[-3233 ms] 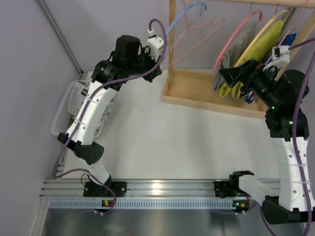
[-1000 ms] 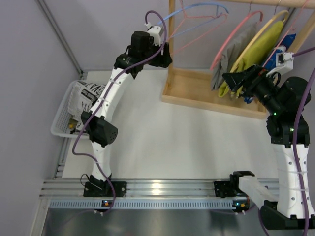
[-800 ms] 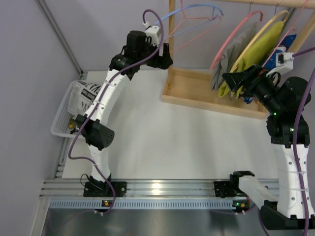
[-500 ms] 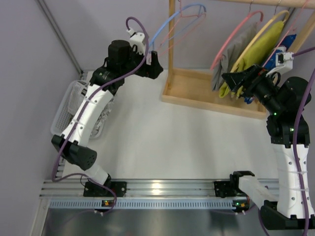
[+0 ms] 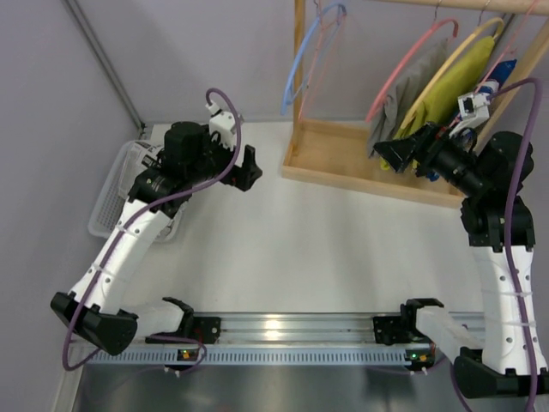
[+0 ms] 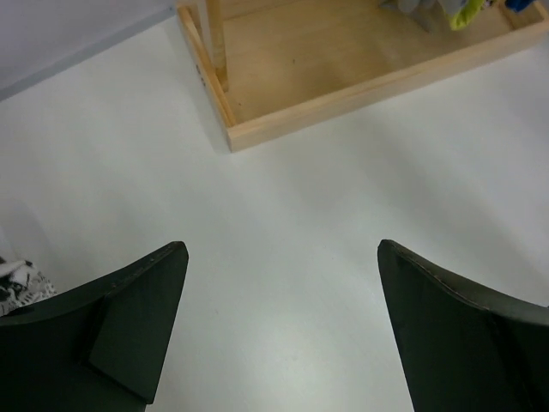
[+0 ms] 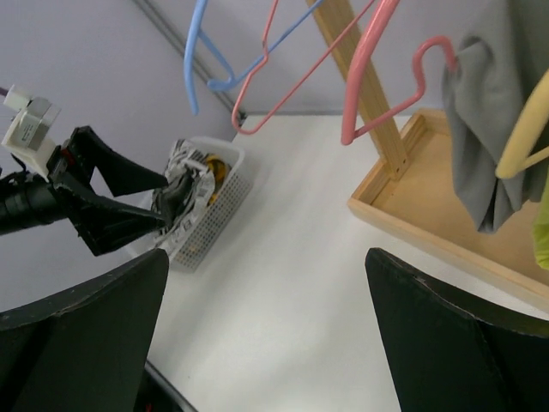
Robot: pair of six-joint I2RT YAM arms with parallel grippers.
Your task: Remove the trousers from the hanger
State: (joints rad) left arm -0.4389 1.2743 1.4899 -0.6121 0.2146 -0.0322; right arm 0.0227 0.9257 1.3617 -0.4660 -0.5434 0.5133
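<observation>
Now the wide, empty left gripper (image 6: 280, 251) has backed off the bare pink-red wire hanger (image 7: 292, 79); black-and-white printed fabric trousers (image 7: 182, 184) sit in a white mesh basket (image 7: 210, 225), so removal looks done.

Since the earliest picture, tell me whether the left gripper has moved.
Yes. The left gripper pulled back from the upright wooden rack post, downward in top view.

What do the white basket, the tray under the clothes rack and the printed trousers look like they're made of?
The white basket looks like plastic: thin moulded grid walls. The tray is pale unpainted wood, matt, with plank edges joined at the corner. The printed trousers are soft cloth, crumpled into folds in the basket; fibre unclear.
</observation>
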